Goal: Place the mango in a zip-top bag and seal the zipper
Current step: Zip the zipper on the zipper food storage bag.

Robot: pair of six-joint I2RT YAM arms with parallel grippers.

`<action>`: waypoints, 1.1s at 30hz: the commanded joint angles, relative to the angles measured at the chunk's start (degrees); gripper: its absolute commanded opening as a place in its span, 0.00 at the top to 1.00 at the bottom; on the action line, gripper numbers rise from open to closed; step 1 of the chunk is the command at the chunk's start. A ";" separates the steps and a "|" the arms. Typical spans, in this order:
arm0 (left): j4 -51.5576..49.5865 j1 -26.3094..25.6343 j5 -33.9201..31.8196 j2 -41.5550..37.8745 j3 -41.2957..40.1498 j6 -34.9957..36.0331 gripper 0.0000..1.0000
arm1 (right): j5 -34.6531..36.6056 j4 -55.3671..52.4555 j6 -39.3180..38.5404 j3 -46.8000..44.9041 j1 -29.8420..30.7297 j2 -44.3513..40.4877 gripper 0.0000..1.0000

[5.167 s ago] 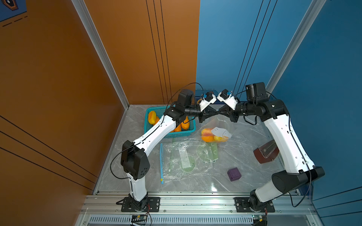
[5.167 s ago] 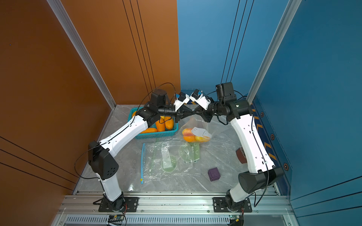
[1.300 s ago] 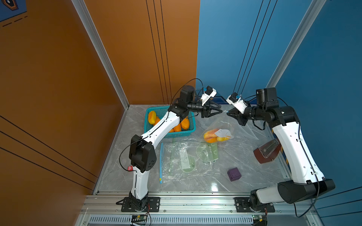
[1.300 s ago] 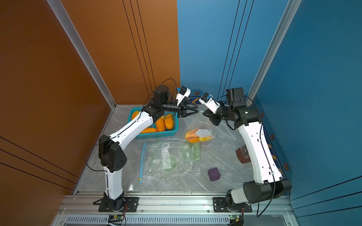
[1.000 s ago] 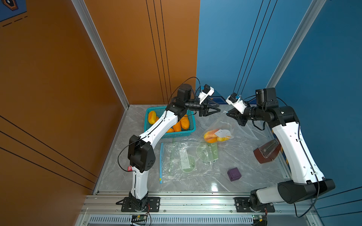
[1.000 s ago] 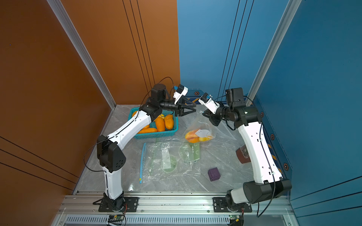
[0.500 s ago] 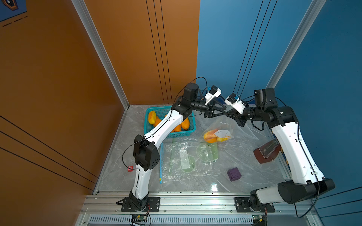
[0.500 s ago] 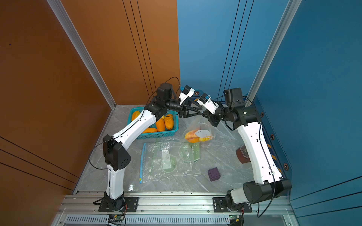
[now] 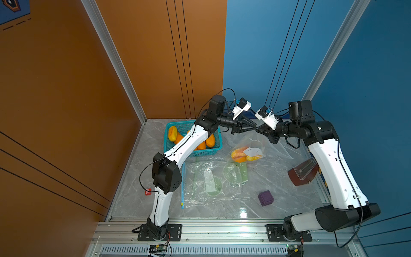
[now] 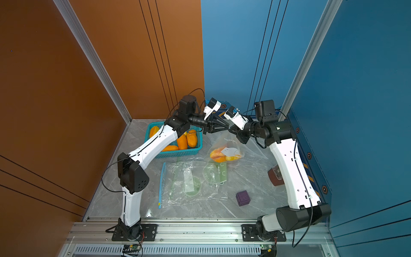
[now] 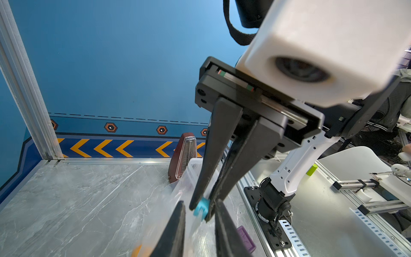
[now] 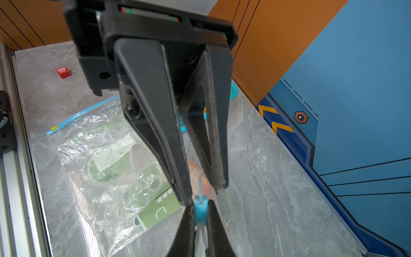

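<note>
1. Checking progress: the mango (image 9: 239, 155) is already inside the zip-top bag (image 9: 255, 142). The bag is held up by its top edge at the far middle of the workspace, near the basket (image 9: 193, 151).
2. The right gripper (image 9: 260, 130) is clenched on the bag's blue slider (image 11: 201, 208).
3. The left gripper (image 12: 202, 191) meets it tip to tip. Its jaws straddle the bag rim just beside the slider with a gap showing, so I judge the film isn't pinched yet.
4. Remaining: pinch the rim, run the slider along the track. I can't tell how much of the zipper is closed.
</note>
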 commanded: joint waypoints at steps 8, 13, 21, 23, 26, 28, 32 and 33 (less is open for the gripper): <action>-0.82 -0.32 0.16 1.16 1.62 0.54 0.96 | 0.99 -1.53 0.44 -0.21 0.60 -0.78 1.00; -0.93 -0.30 -3.07 0.17 0.64 1.24 1.00 | 1.51 -1.53 0.35 -0.34 0.59 -0.88 1.00; -0.91 0.72 -20.10 -4.86 -2.67 2.81 1.00 | 2.88 -1.61 0.14 -2.26 -0.67 -1.85 1.00; -0.86 1.02 -23.49 -5.54 -3.06 2.73 1.00 | 2.70 -1.61 0.16 -2.65 -1.31 -2.20 1.00; -0.43 1.18 -28.60 -6.30 -3.76 2.47 1.00 | 2.88 -1.61 0.35 -3.42 -2.09 -2.77 1.00; 4.18 1.60 -30.31 -7.38 -6.48 0.46 1.00 | 2.97 -1.71 0.43 -4.00 -2.81 -3.13 1.00; 12.18 3.25 -31.84 -9.10 -10.86 -4.56 1.00 | 4.43 -1.88 0.49 -4.77 -4.07 -3.97 1.00; 12.21 3.51 -32.39 -9.16 -10.87 -4.83 1.00 | 4.72 -1.96 0.58 -4.94 -4.54 -4.25 1.00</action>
